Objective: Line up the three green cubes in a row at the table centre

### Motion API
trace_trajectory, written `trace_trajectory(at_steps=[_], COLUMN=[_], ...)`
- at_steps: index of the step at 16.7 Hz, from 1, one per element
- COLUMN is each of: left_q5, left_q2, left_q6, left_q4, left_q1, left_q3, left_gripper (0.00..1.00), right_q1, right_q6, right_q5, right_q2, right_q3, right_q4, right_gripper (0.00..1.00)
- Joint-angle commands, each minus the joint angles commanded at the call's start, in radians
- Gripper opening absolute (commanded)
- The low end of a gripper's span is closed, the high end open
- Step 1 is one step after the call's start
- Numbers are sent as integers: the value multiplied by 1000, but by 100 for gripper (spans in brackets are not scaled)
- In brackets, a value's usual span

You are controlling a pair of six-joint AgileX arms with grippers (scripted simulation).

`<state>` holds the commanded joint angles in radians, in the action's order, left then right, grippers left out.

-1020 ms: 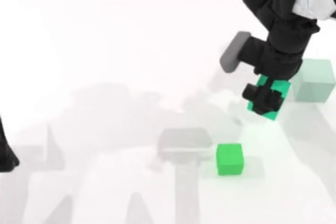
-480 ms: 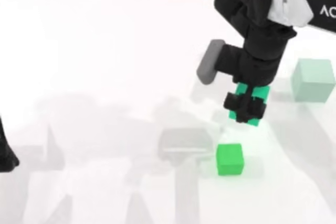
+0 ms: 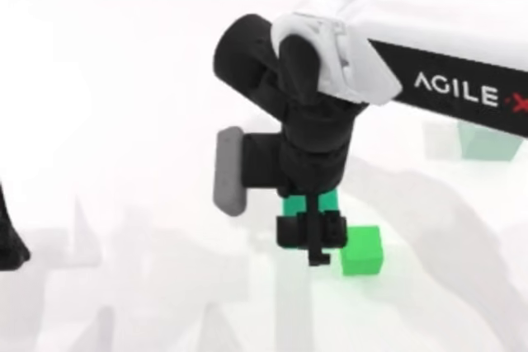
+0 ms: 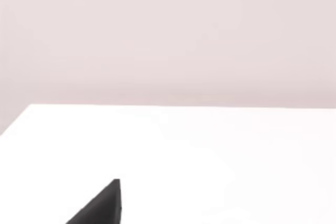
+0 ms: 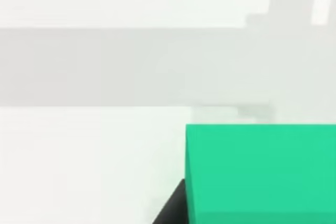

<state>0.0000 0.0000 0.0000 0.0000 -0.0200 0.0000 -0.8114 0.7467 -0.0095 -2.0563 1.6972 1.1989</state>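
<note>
My right gripper (image 3: 312, 241) is shut on the emerald-teal cube (image 3: 309, 202), which shows between its black fingers near the table (image 3: 124, 121) centre. That cube fills the near corner of the right wrist view (image 5: 262, 171), with one dark fingertip (image 5: 173, 208) against its side. The small bright green cube (image 3: 361, 251) rests on the table just right of the gripper, close to the held cube. The pale mint cube (image 3: 487, 144) sits at the far right, partly hidden behind my right arm. My left arm (image 3: 8, 241) is parked at the left edge.
The white right arm (image 3: 429, 63) reaches across the upper right of the table. A grey camera block (image 3: 228, 171) sticks out on the left side of its wrist. Faint grey reflections mark the white surface.
My right gripper has carried the emerald-teal cube from beside the pale mint cube leftward and toward the front, ending next to the bright green cube. The other two cubes and the left arm stayed put.
</note>
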Motion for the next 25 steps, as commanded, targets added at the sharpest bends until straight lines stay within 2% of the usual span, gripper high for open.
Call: trace_trajectory(at_steps=[6,13,18,25], left_q5=[0,0,0,0], left_q2=[0,0,0,0], left_q6=[0,0,0,0], left_q4=[0,0,0,0], left_q1=[0,0,0,0], left_q3=[0,0,0,0], left_gripper=[100,100,100,100], right_q1=[4,-2,-3,-3], right_q6=[-4,-3,-3,-3], right_q5=[0,0,1,1], right_q2=[-7,-58,-62,-62], right_q3=[-17,-179,-190,-190], right_q4=[-19,-239,-252,-252], right_gripper=[0,0,0,53])
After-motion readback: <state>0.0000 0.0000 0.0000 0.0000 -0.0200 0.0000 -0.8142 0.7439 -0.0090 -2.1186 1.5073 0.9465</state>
